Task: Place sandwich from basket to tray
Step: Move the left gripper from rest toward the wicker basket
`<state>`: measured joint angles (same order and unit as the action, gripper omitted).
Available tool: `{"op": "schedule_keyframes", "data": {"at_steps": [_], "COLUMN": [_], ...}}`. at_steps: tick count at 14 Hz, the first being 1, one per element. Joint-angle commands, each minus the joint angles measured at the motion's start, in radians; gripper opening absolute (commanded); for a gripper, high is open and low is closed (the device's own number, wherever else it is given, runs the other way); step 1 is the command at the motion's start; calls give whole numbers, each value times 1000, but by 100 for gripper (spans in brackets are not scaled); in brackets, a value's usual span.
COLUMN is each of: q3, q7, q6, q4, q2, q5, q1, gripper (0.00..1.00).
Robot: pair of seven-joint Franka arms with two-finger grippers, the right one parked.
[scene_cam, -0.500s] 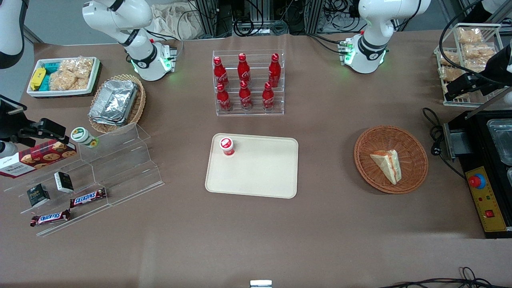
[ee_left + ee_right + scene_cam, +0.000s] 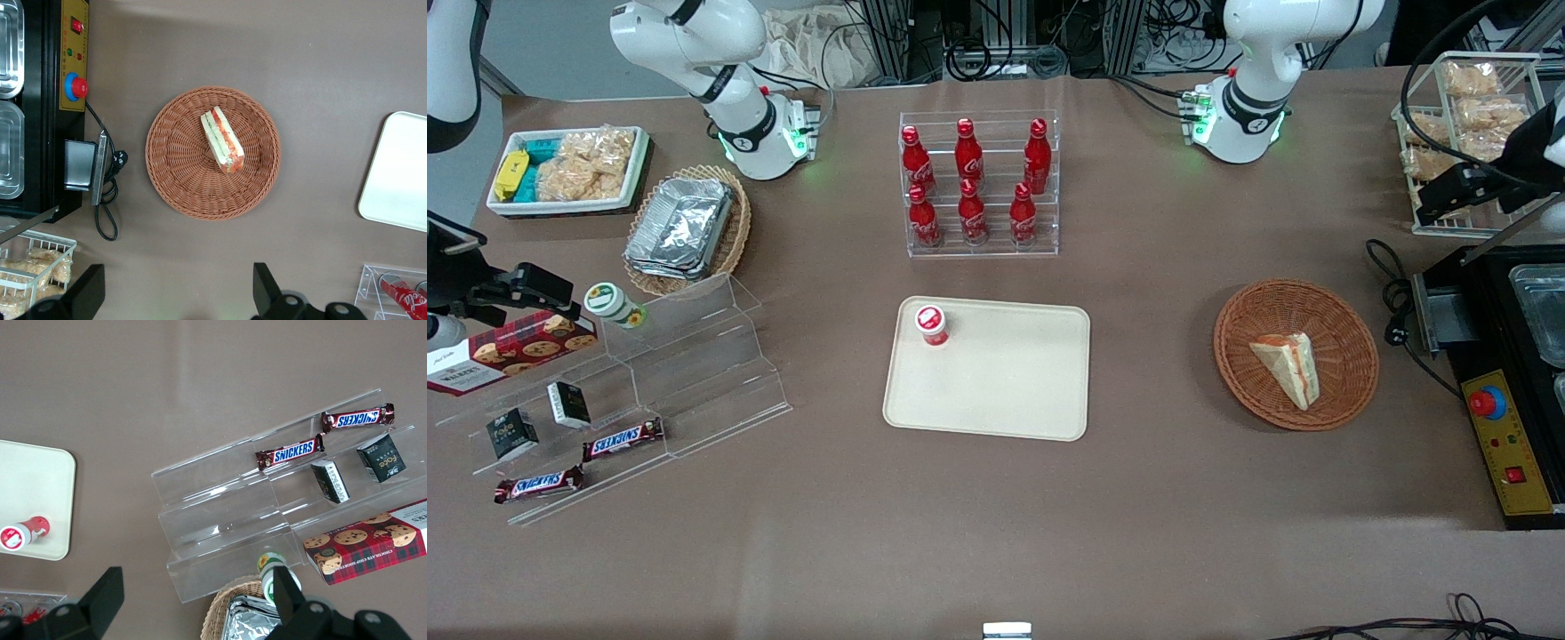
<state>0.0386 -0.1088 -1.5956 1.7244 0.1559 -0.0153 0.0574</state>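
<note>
The sandwich, a pale wedge with orange-red and green filling, lies in the round reddish-brown basket toward the working arm's end of the table. The wrist view shows the sandwich near the middle of the basket. The cream tray lies mid-table, and its edge also shows in the wrist view. My gripper hangs high above the table, farther from the front camera than the basket. Its fingers stand wide apart, so my gripper is open and empty.
A small red-capped bottle stands on the tray's corner. A rack of red cola bottles is farther back. A black appliance with a red button and its cable sit beside the basket. A wire rack of snack bags stands under the gripper.
The working arm's wrist has stayed in place above the snack rack. The gripper stays open and nothing on the table has moved.
</note>
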Motion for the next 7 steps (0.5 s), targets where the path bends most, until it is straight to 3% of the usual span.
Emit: {"op": "schedule_keyframes", "data": {"at_steps": [1, 7], "q3": [4, 3], "q7": [-26, -215], "q6": [5, -102], "q4": [-3, 0], "q2": [-41, -203], "q5": [-14, 20], "q1": [-1, 5], "gripper": [100, 100]}}
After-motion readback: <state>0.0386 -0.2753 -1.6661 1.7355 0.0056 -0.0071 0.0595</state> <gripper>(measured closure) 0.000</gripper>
